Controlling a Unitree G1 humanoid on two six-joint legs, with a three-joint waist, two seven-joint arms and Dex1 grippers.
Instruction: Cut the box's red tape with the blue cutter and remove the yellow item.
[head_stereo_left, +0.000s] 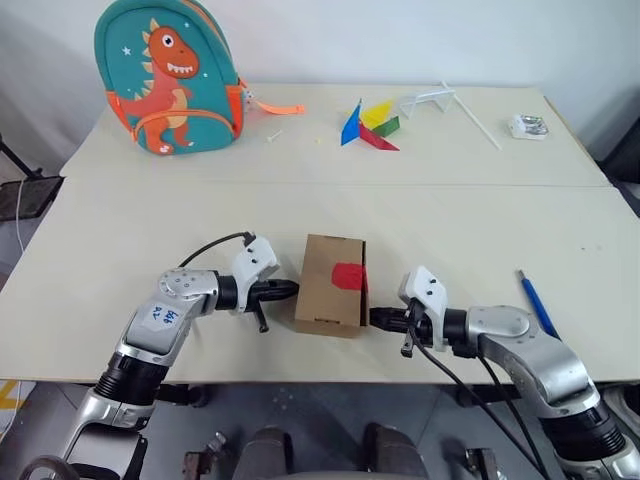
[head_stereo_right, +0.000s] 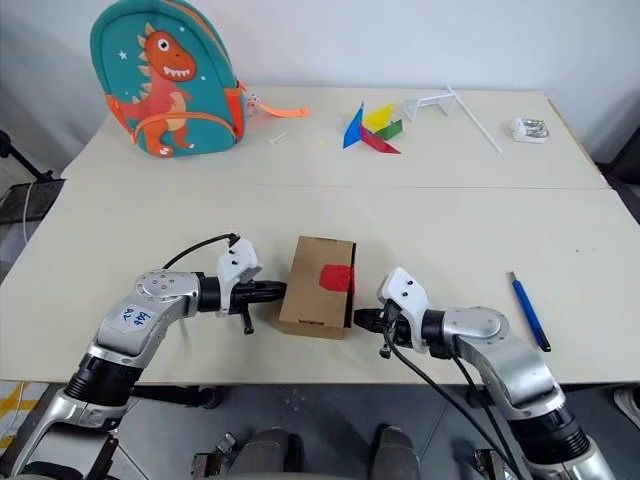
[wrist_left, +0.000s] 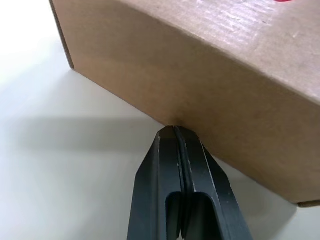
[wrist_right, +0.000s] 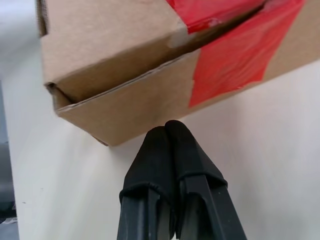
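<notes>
A small brown cardboard box (head_stereo_left: 331, 284) lies near the table's front edge, with red tape (head_stereo_left: 348, 274) over its top and right side. My left gripper (head_stereo_left: 293, 289) is shut and its tips touch the box's left side (wrist_left: 200, 90). On the other side my right gripper (head_stereo_left: 376, 318) is shut too, its tips at the box's right wall (wrist_right: 130, 105) just below the lid gap. The blue cutter (head_stereo_left: 537, 305) lies on the table to the right of my right arm. The yellow item lies at the back.
A teal dinosaur backpack (head_stereo_left: 170, 75) stands at the back left. Coloured flat shapes (head_stereo_left: 368, 125), a white frame with a stick (head_stereo_left: 450, 105) and a small clear packet (head_stereo_left: 528, 126) lie along the back. A seam (head_stereo_left: 320, 184) runs across the table.
</notes>
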